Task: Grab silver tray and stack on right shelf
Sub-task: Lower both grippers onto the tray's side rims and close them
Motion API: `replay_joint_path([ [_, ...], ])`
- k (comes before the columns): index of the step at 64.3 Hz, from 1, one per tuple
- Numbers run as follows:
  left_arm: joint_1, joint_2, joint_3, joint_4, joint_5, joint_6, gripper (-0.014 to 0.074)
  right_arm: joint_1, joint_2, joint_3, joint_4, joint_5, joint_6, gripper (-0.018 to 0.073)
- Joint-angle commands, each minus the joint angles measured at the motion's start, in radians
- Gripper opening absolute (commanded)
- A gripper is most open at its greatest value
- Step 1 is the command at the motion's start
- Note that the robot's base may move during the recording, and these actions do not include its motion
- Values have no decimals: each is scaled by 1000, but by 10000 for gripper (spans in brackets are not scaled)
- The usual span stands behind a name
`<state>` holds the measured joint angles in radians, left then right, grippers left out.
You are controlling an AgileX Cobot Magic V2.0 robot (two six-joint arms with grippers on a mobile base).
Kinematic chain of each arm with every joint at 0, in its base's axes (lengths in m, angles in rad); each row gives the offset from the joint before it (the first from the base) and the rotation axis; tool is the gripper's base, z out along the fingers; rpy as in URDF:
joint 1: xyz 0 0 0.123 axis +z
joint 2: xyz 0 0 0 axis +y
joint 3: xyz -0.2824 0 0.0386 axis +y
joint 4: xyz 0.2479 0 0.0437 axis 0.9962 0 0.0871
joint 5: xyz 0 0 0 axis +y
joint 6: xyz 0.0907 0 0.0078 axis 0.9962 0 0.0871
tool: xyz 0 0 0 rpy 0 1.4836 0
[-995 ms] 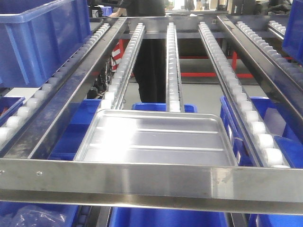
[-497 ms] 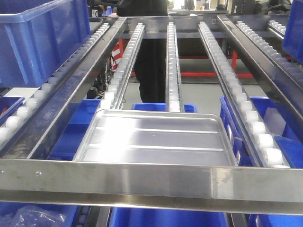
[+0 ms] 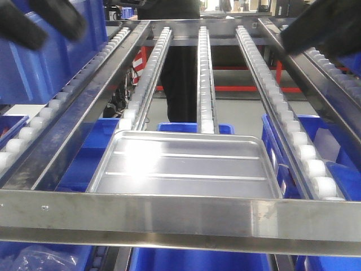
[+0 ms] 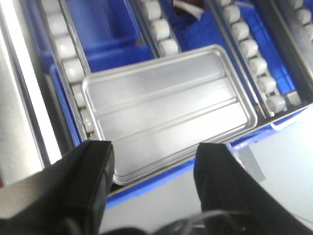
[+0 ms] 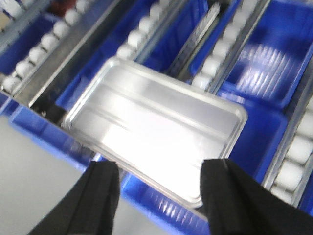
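Note:
The silver tray (image 3: 186, 166) lies flat on the roller lanes of the rack, just behind its steel front crossbar (image 3: 180, 220). It is shiny, with two long ridges across its floor. My left gripper (image 3: 48, 22) is a blurred dark shape at the top left, high above the tray. My right gripper (image 3: 321, 31) is at the top right. In the left wrist view the tray (image 4: 166, 105) lies beyond the open, empty gripper (image 4: 154, 181). In the right wrist view the tray (image 5: 151, 127) lies beyond the open, empty gripper (image 5: 161, 196).
White roller rails (image 3: 206, 73) run from the tray to the back. A large blue bin (image 3: 51, 51) stands on the left lane. More blue bins (image 3: 197, 259) sit on the level below. A person in black (image 3: 177, 84) stands behind the rack.
Both grippers have come into the front view at the top corners, where none showed before. The tray has not moved.

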<state>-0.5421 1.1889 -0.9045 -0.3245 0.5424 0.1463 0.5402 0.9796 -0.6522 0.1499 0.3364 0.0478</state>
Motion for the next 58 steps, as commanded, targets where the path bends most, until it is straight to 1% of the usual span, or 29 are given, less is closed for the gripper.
replay_joint_path([
  [1,-8,36,-42,-48,-45,-7,288,1,72,-89,27,18,15,477],
  [4,-8,71,-57,-43,-17,-43,288,-2,117,-129,27,69,38,477],
  [7,-8,104,-78,-26,9,-71,287,-4,169,-173,24,120,84,477],
  [10,-12,137,-103,11,30,-111,287,-12,216,-213,14,161,133,475],
  [13,-16,170,-137,67,50,-179,287,-21,267,-251,-19,202,185,475],
  [17,-32,215,-185,175,103,-283,287,-26,318,-297,-87,257,242,475],
  [18,-38,231,-204,221,127,-327,287,-26,328,-311,-105,275,257,475],
  [20,-47,253,-230,284,162,-382,287,-26,352,-333,-150,302,301,474],
  [21,-56,270,-250,333,189,-421,287,-26,361,-340,-171,313,321,473],
  [25,-88,322,-302,469,257,-520,287,-26,396,-369,-258,343,413,473],
  [26,-99,339,-320,492,274,-554,287,-26,405,-374,-273,348,429,473],
  [28,-112,361,-350,530,288,-590,287,-26,417,-381,-300,351,459,473],
  [32,-131,405,-392,544,287,-637,288,-26,444,-388,-342,348,510,473],
  [36,-144,449,-423,540,285,-651,287,-35,470,-388,-343,345,533,473],
  [42,-150,492,-439,540,281,-655,287,-51,514,-388,-339,347,533,473],
  [46,-150,514,-441,540,279,-675,287,-62,537,-388,-333,341,532,473],
  [49,-143,530,-441,542,279,-675,288,-69,553,-388,-329,332,532,473],
  [58,-139,559,-441,548,257,-678,287,-72,592,-388,-326,292,530,473],
])
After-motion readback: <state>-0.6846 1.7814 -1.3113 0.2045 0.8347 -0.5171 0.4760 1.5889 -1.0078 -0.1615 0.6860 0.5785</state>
